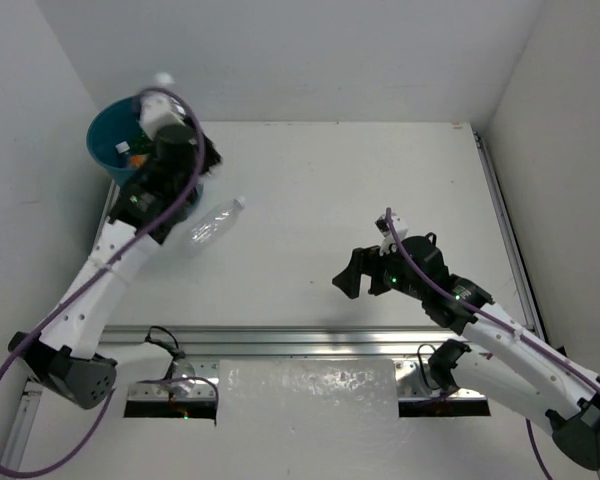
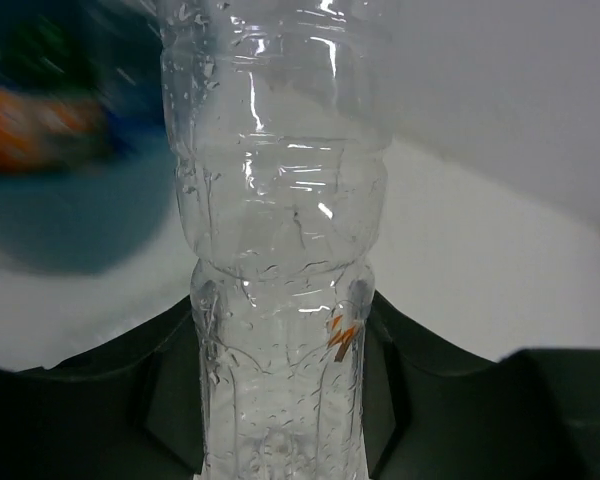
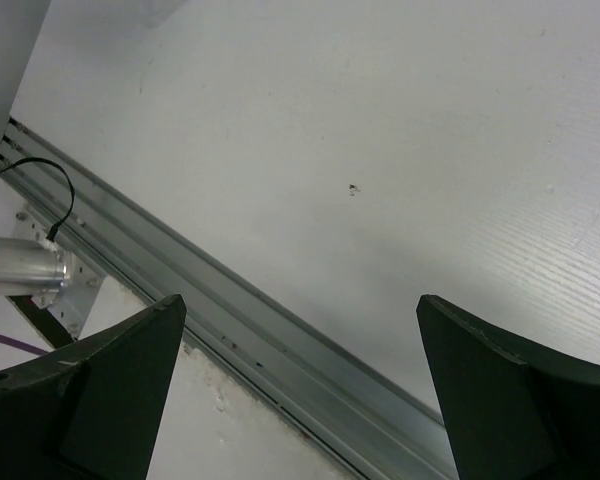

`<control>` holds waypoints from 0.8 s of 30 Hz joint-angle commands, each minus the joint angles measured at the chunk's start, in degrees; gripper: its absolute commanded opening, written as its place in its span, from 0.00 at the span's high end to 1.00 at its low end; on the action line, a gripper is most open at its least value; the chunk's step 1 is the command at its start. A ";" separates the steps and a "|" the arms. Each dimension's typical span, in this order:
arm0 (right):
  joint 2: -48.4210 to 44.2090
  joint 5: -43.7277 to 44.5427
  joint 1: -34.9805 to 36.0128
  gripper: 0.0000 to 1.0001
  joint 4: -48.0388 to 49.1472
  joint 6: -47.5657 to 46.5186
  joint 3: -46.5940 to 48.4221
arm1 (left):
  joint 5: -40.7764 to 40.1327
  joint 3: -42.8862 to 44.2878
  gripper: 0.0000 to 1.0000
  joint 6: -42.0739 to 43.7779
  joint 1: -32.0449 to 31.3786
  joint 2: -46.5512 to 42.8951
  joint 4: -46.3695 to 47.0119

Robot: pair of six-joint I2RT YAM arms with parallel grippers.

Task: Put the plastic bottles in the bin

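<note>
At the far left corner of the tabletop [image 1: 310,180] stands the bin [image 1: 98,150]. Just beside it, toward the centre, you have the clear bottle [image 1: 213,224] in the left gripper [image 2: 280,400]. The wrist view shows its dark fingers [image 2: 165,400] pressed against both sides of the lower body, and the rest of the bottle runs away from the pincer toward the white cap [image 1: 239,203]. From above you cannot tell whether the bottle hangs free of the surface. The right gripper [image 3: 298,310] hovers right of the middle, toward the near edge, with its jaws spread wide and nothing between them.

Treat the bottle as empty and very light, thin-walled, with droplets beading inside. It will probably dent under a hard pinch. Because it is smooth and round, it may also twist or slide in the pads. The ribbed waist where you hold it looks like the best purchase, since the ridges give the pads something to catch. Held by one end, the long body is likely to lever in the grip as you carry it over the rim.

The surface is plain matte white, with one small dark speck [image 3: 353,187] and an aluminium rail [image 1: 310,335] along the near edge. White walls close in on the far, left and right sides. The bin sits tight in its corner, and the orange shape [image 2: 25,130] blurred inside it is likely another bottle.
</note>
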 commanded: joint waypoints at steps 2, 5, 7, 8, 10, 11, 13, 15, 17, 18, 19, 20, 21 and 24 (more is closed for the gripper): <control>-1.28 0.12 0.11 0.01 0.90 -1.84 1.39 | -5.47 15.92 1.00 3.97 12.47 9.34 -3.83; -2.42 0.38 0.02 0.01 0.37 -2.28 1.13 | -8.29 22.64 0.90 5.29 20.62 14.73 -1.13; -2.95 -0.05 0.11 0.01 0.37 -2.37 0.95 | -8.28 27.62 0.84 4.68 23.90 19.54 -1.81; -3.13 -0.14 0.11 0.01 0.19 -2.55 1.12 | -7.16 29.92 0.84 4.16 26.17 21.49 -3.99; -3.13 -0.23 0.11 0.01 -0.24 -3.16 1.39 | -6.71 36.23 0.79 4.15 29.00 27.27 -6.37; -3.05 -0.15 0.02 0.01 -0.59 -3.42 1.74 | -6.36 38.19 0.75 4.32 30.14 29.13 -8.56; -3.05 -0.06 0.11 0.01 -0.69 -4.30 2.09 | -5.83 41.10 0.64 4.76 30.33 32.47 -9.81; -2.52 -0.06 0.02 0.01 -0.60 -4.92 2.18 | -5.92 41.20 0.46 5.64 30.59 34.06 -8.93; -1.91 -0.67 0.11 0.01 -0.42 -5.10 2.27 | -5.48 42.16 0.28 5.64 30.68 35.12 -9.80; -1.38 -1.11 0.02 0.01 -0.25 -5.18 2.18 | -5.30 42.77 0.18 5.47 30.59 35.74 -10.33; -1.20 -1.37 0.11 0.01 0.01 -5.19 2.09 | -5.30 42.87 0.14 4.86 30.68 35.74 -11.38; -1.03 -1.55 0.11 0.01 0.02 -5.36 2.01 | -5.30 42.87 0.10 4.51 30.68 35.57 -11.74; -0.76 -1.46 0.02 0.01 0.10 -5.45 1.92 | -5.13 42.52 0.06 4.50 30.59 34.87 -12.01; -0.58 -1.38 0.02 0.01 0.10 -5.80 2.01 | -4.51 41.82 0.03 4.68 30.68 32.16 -12.19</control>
